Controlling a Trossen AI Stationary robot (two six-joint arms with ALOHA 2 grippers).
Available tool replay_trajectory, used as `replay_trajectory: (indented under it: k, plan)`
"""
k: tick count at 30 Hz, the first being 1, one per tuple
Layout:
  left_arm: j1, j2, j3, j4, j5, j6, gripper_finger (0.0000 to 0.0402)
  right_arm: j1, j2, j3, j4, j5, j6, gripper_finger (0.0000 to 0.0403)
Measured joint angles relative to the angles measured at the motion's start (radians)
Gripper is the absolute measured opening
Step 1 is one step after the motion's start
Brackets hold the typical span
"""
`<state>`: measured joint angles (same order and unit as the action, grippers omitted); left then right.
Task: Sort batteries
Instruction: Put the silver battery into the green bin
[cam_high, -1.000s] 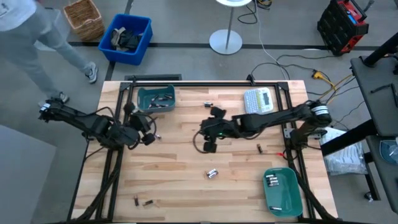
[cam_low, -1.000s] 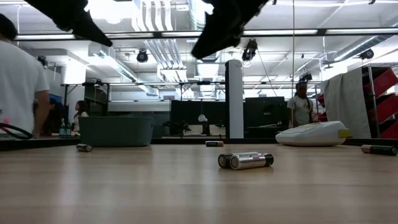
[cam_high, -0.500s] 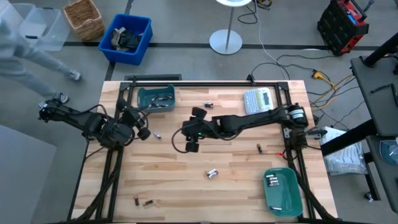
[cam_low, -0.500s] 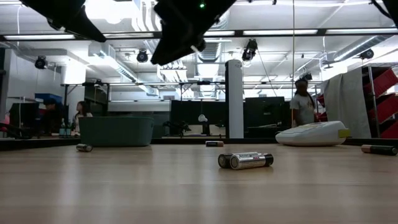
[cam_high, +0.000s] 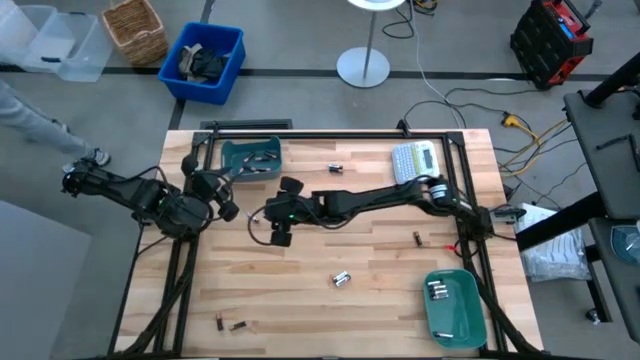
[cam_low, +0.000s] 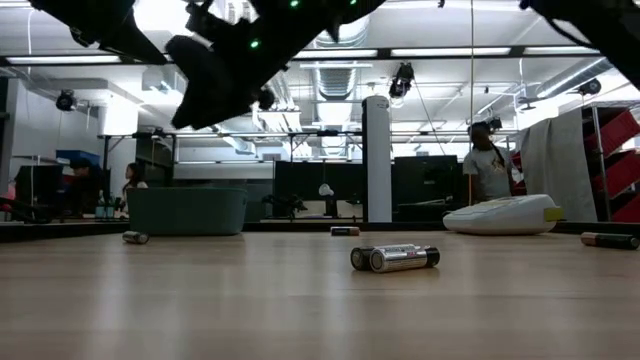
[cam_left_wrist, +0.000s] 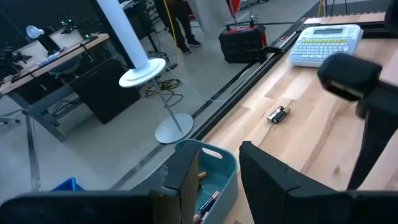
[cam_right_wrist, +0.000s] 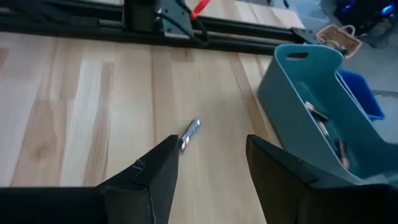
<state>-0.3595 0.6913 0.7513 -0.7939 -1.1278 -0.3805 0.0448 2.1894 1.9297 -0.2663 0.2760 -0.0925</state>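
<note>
Right wrist view: silvery battery (cam_right_wrist: 189, 134) flat, long axis seemingly toward jaws.

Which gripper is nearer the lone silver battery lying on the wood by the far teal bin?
Right. The right gripper, open, hovers just short of the silver battery. The left gripper is over by the teal bin, off to the side.

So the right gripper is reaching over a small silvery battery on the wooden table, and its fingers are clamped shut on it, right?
Not quite. The right gripper is over the small silvery battery on the wooden table, but its fingers stand open with nothing between them; the battery lies untouched on the wood ahead. The right wrist view shows this.
</note>
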Motion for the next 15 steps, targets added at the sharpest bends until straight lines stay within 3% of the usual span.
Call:
replay_trajectory:
  k: [3, 9, 15]
  plan:
    - [0.000, -0.011, 0.000, -0.043, 0.000, -0.027, 0.0098, -0.003, 0.066, 0.062, 0.024, -0.020, -0.009, 0.0183]
    - [0.000, -0.045, 0.000, -0.135, -0.015, -0.125, 0.0098, -0.031, 0.168, 0.087, 0.168, -0.165, 0.036, 0.0196]
    - [0.000, -0.066, 0.000, -0.138, -0.015, -0.137, 0.0098, -0.060, 0.256, 0.087, 0.321, -0.172, 0.053, 0.0207]
